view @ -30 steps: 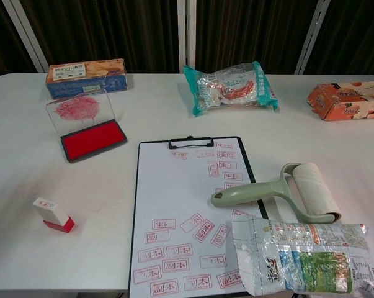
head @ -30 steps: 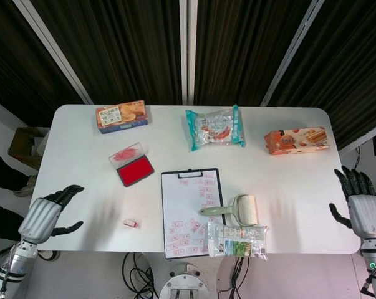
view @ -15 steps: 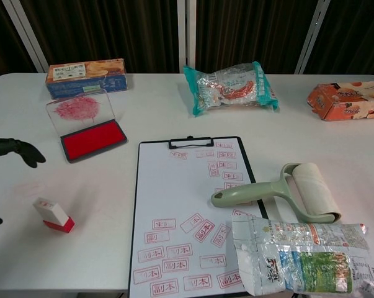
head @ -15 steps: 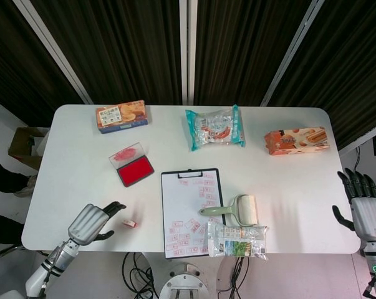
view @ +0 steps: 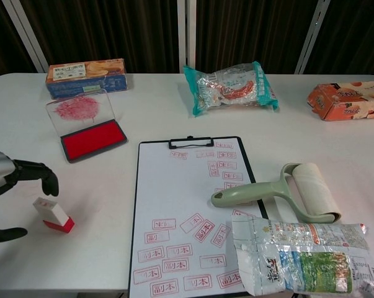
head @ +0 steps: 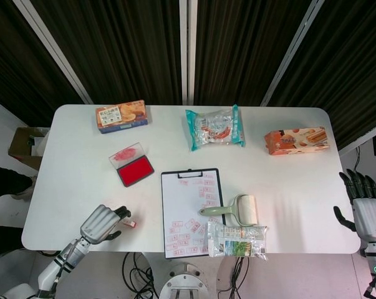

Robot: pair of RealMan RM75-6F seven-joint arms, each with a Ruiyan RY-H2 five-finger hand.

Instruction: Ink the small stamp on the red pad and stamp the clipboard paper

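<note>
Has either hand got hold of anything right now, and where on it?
Nothing is held. The left hand is open beside the small stamp without gripping it; the right hand is open off the table's edge.

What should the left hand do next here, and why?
Probably close its fingers on the stamp and lift it. The left hand is low just left of the stamp with fingers apart and nothing held, the stamp stands on the table, and the red pad lies open just beyond it.

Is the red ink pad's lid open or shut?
Open: the ink pad's clear lid stands tilted up behind it, red surface exposed.
</note>
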